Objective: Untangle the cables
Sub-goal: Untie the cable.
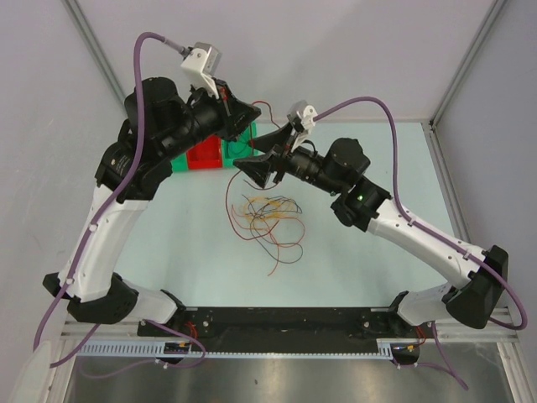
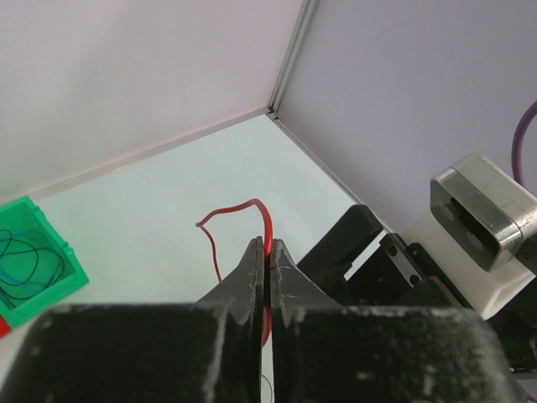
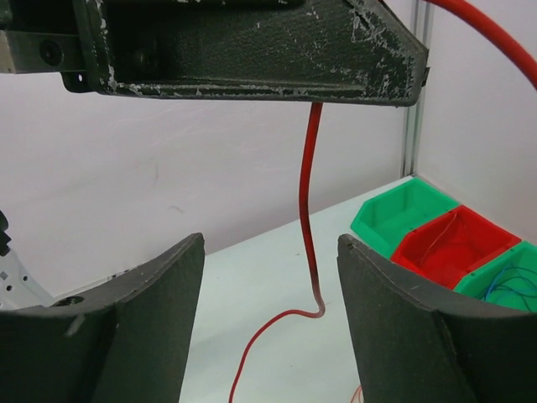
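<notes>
Probably robotics lab: white-panelled enclosure, aluminium corner posts, pale table, plastic sorting bins

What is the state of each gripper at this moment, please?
Left gripper: closed on a red cable.
Right gripper: open, holding nothing.
</notes>
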Robot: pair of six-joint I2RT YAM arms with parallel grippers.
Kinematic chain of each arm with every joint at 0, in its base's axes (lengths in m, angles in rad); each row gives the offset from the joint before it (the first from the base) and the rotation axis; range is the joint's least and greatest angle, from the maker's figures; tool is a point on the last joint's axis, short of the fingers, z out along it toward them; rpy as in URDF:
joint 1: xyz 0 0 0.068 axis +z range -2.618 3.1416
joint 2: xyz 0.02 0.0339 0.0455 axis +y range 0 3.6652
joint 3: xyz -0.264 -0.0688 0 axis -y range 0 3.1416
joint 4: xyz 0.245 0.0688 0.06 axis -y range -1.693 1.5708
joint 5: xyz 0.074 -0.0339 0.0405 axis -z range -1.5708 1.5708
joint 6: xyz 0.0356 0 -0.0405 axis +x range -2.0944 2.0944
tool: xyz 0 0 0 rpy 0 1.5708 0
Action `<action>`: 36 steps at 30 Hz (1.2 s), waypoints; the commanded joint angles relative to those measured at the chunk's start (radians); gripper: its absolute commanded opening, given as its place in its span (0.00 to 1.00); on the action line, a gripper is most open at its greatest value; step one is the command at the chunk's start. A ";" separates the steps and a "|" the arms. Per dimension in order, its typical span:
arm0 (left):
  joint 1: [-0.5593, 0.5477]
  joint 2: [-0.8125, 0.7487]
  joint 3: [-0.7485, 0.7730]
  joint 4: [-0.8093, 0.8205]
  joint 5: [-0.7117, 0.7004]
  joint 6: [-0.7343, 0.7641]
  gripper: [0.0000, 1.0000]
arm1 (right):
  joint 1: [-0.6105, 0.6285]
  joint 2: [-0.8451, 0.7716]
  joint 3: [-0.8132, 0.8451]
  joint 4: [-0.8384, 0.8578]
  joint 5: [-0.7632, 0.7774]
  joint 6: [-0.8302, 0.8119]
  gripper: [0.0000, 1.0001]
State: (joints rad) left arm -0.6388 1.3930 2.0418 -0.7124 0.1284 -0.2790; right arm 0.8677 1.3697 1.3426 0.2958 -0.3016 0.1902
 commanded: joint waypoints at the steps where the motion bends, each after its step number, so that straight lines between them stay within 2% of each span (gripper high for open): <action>1: 0.004 -0.022 0.003 0.048 -0.019 -0.025 0.00 | 0.011 -0.008 0.006 0.009 0.053 -0.023 0.66; 5: 0.004 -0.020 0.004 0.047 -0.024 -0.022 0.00 | 0.020 -0.024 0.006 -0.023 0.088 -0.038 0.64; 9: 0.004 -0.023 -0.002 0.039 -0.058 -0.014 0.00 | 0.045 -0.082 0.006 -0.112 0.185 -0.086 0.88; 12: 0.004 -0.025 -0.014 0.041 -0.056 -0.009 0.00 | 0.068 -0.116 0.000 -0.184 0.236 -0.109 0.92; 16: 0.005 -0.019 0.007 0.022 -0.044 0.006 0.00 | 0.057 -0.222 -0.061 -0.192 0.240 -0.133 0.99; 19: 0.005 0.000 0.063 -0.024 -0.021 0.014 0.00 | -0.042 -0.267 -0.080 -0.184 0.121 -0.111 1.00; 20: 0.005 -0.002 0.072 -0.030 -0.013 0.009 0.00 | -0.077 -0.270 -0.082 -0.181 0.036 -0.100 1.00; 22: 0.005 -0.012 0.070 -0.030 0.007 0.003 0.00 | -0.184 -0.270 -0.080 -0.158 -0.087 -0.072 1.00; 26: 0.005 -0.023 0.066 -0.044 0.080 -0.006 0.00 | -0.311 -0.239 -0.066 -0.103 -0.255 0.009 1.00; 29: 0.005 -0.020 0.089 -0.073 0.114 -0.008 0.00 | -0.366 -0.210 -0.033 -0.087 -0.358 0.038 1.00; 36: 0.005 -0.028 0.098 -0.084 0.192 -0.034 0.00 | -0.389 -0.124 0.012 -0.032 -0.505 0.109 1.00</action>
State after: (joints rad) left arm -0.6380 1.3911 2.1029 -0.7986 0.2466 -0.2859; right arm 0.4828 1.2243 1.2930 0.1772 -0.6697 0.2363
